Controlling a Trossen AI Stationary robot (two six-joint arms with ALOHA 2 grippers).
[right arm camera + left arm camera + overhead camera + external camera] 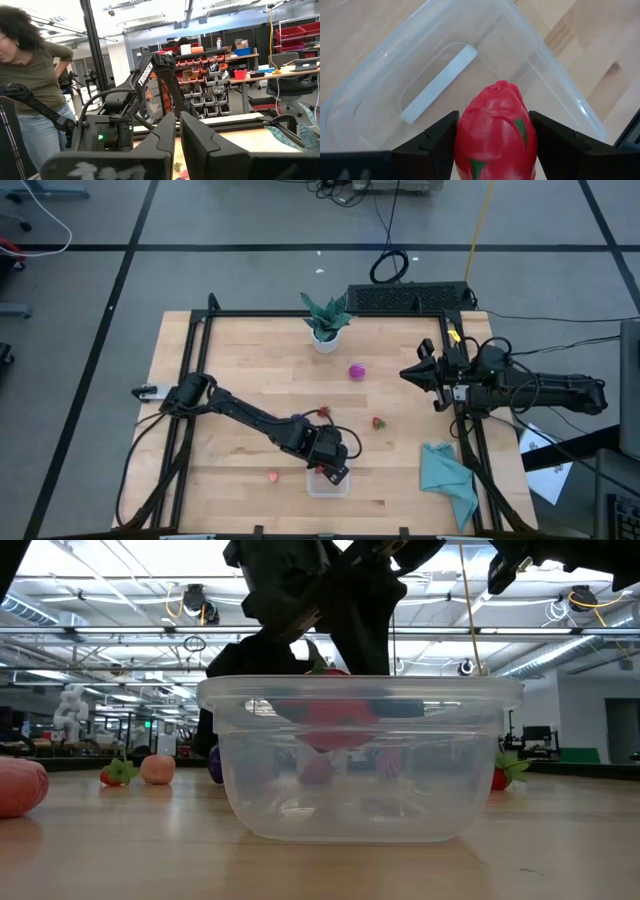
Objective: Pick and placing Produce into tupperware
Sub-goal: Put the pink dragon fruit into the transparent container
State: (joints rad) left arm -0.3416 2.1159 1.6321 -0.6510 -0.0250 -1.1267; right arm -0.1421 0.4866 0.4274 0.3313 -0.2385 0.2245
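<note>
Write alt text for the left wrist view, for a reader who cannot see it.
The left end effector grips a red toy vegetable with green marks between its two dark fingers, held directly above the open, clear tupperware. The tupperware looks empty and sits on a light wooden table.

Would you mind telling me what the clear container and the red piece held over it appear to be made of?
The tupperware looks like thin, glossy, clear plastic: the wooden table shows through its walls. The red produce piece in the left end effector seems to be smooth moulded plastic with green markings, though rubber or foam cannot be excluded.
</note>
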